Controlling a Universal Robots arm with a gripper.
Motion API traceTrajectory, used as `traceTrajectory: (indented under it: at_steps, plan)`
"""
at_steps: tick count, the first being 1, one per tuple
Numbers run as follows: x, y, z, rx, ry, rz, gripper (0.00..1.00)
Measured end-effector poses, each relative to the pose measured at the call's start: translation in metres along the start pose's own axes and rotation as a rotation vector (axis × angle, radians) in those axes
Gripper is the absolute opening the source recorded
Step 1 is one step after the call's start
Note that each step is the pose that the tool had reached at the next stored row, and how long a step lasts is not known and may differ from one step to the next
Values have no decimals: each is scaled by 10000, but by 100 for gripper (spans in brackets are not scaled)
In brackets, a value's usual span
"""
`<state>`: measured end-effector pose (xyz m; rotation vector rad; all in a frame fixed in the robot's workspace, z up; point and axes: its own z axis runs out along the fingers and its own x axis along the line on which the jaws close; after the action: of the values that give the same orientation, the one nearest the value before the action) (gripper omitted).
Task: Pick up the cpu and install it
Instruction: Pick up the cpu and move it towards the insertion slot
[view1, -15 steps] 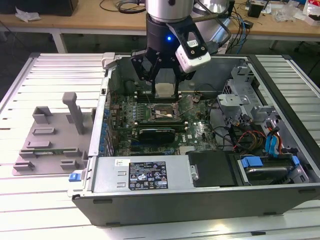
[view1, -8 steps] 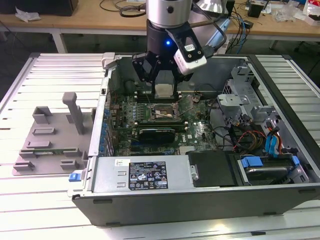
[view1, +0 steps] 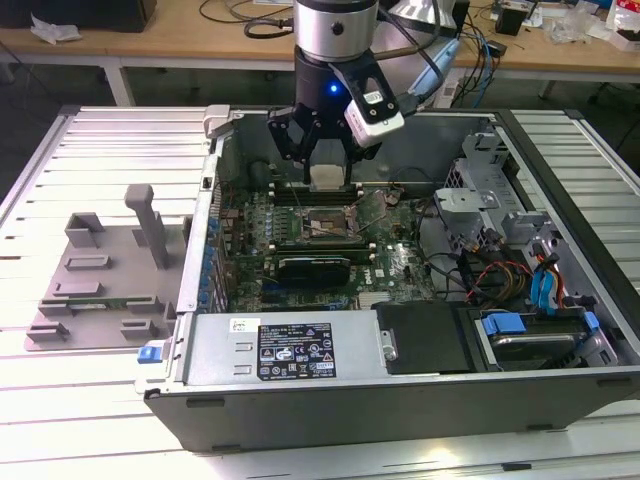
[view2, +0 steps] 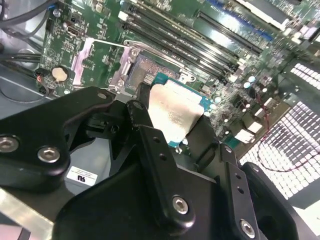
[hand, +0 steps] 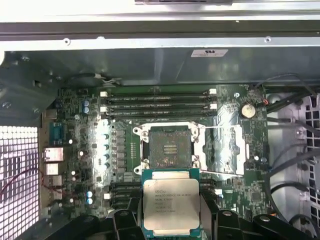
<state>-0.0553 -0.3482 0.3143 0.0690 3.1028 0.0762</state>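
Open computer case (view1: 300, 410) on slatted metal table (view1: 80, 420), green motherboard (view1: 395, 255) exposed. Grey fixture plate (view1: 100, 290) lies beside it, at the exterior view's left

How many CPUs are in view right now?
1: the cpu gripped in the end effector, above the motherboard near the open, empty socket. None seems hidden.

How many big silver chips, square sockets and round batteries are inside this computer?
cpu: 1
open square socket: 1
round coin battery: 1
Total: 3
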Motion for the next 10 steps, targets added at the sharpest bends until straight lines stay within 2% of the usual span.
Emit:
traceTrajectory:
  at_steps: [2,5,10]
  plan:
    - [4,34,79,-3,-2,0,55]
    - [9,50,179,-1,0,-1,55]
    - [9,51,185,-1,0,0,55]
